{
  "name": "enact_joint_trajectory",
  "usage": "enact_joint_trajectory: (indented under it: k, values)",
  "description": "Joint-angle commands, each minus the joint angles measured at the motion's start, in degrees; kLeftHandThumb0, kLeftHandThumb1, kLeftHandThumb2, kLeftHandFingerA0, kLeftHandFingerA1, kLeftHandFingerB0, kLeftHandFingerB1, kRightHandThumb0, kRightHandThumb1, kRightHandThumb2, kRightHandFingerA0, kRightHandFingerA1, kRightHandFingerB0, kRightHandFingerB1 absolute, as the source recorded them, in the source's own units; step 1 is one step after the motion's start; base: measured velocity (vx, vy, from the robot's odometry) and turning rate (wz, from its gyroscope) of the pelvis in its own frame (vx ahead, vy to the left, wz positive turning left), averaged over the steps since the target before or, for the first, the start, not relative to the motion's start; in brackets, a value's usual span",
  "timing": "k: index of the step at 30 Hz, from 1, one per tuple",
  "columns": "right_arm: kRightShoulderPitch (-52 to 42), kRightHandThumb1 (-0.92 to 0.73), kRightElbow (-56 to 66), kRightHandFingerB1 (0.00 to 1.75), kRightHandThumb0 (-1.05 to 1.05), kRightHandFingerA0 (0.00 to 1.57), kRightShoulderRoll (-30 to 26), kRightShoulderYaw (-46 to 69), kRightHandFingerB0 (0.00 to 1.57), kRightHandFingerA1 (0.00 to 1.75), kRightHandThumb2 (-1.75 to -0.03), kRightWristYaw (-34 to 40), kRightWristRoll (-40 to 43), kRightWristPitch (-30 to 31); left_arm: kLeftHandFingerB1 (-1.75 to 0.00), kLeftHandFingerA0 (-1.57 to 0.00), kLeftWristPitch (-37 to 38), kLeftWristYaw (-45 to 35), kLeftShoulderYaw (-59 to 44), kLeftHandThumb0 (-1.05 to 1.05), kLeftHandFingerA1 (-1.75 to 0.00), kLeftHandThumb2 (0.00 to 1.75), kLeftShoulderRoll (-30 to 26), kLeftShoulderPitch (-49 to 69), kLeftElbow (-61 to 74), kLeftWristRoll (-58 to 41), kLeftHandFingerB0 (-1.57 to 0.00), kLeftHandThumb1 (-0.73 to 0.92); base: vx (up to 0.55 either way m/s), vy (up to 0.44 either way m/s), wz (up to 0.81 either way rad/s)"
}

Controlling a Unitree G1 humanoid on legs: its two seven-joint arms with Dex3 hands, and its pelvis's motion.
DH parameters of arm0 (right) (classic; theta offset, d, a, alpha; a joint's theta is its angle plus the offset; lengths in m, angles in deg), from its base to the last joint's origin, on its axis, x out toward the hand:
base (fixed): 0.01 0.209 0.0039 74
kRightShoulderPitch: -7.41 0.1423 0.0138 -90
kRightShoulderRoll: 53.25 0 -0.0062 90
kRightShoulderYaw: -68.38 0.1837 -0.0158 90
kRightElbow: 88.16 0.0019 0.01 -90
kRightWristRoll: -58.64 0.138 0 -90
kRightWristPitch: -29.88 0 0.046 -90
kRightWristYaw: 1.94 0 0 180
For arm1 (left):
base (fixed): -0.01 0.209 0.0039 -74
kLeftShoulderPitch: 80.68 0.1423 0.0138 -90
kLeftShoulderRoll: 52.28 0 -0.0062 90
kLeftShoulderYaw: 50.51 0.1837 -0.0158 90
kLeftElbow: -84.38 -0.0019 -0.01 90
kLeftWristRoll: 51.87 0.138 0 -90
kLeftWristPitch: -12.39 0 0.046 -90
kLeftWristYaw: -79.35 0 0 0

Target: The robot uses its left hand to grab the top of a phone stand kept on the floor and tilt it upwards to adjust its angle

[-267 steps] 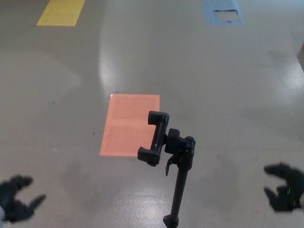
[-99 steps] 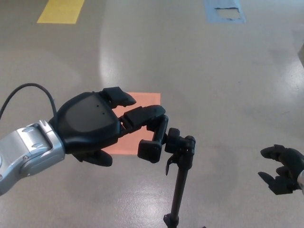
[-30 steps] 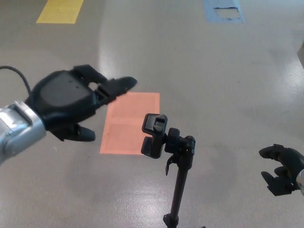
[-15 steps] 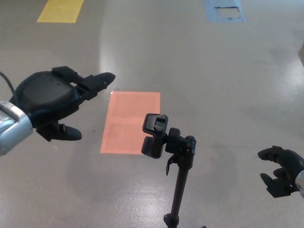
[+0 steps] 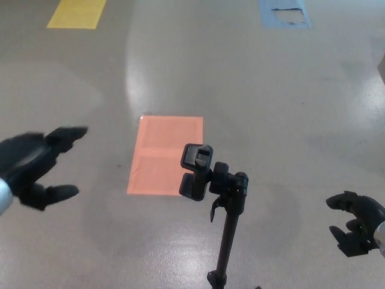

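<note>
A black phone stand (image 5: pixel 227 229) rises from the floor at bottom centre. Its clamp head (image 5: pixel 196 171) at the top now stands nearly upright, facing left, with no phone in it. My left hand (image 5: pixel 33 164) is at the left edge, well to the left of the clamp, open with fingers spread and holding nothing. My right hand (image 5: pixel 356 223) hangs low at the right edge, far from the stand, fingers curled apart around nothing.
An orange rectangle (image 5: pixel 162 155) is marked on the grey floor just behind the clamp. A yellow mark (image 5: pixel 76 14) lies at the top left and a blue one (image 5: pixel 285 13) at the top right.
My left hand reached the clamp, tilted it up to nearly upright, let go, and has drawn back left and down. The right hand barely moved.
</note>
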Motion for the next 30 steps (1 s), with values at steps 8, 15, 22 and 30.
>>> enact_joint_trajectory:
  k: [8,15,22,30]
  values:
    - [-4.6,-0.76,0.5,0.29,-0.44,0.19,0.6,1.2,0.20,0.31,-0.63,1.6,1.1,-0.5,-0.21,-0.13,-9.8,3.3,-15.2,-0.72,-0.27,0.68,6.4,7.1,-18.0,-16.0,-0.08,0.88,0.00,0.000,0.00]
    - [-4.8,-0.60,0.8,0.49,-0.25,0.07,0.9,2.3,0.06,0.51,-1.08,2.5,1.6,0.0,-0.27,-0.05,-15.3,-5.4,-18.6,-0.71,-0.43,1.05,5.0,6.2,-20.4,-18.5,-0.03,0.71,0.00,0.000,0.00]
    - [-5.4,-0.60,1.5,0.49,-0.25,0.07,0.5,2.7,0.07,0.51,-1.07,2.5,1.4,-0.3,-0.25,-0.19,-18.1,-10.3,-18.2,-0.72,-0.30,0.67,5.5,6.2,-21.0,-19.1,-0.08,0.92,0.00,0.000,0.00]
    - [-10.5,-0.60,3.3,0.49,-0.25,0.07,0.1,2.8,0.06,0.51,-1.07,2.0,1.2,-1.0,-0.30,-0.15,-18.3,-9.2,-13.3,-0.74,-0.46,1.05,7.8,10.8,-20.6,-17.6,0.00,0.74,0.00,0.000,0.00]
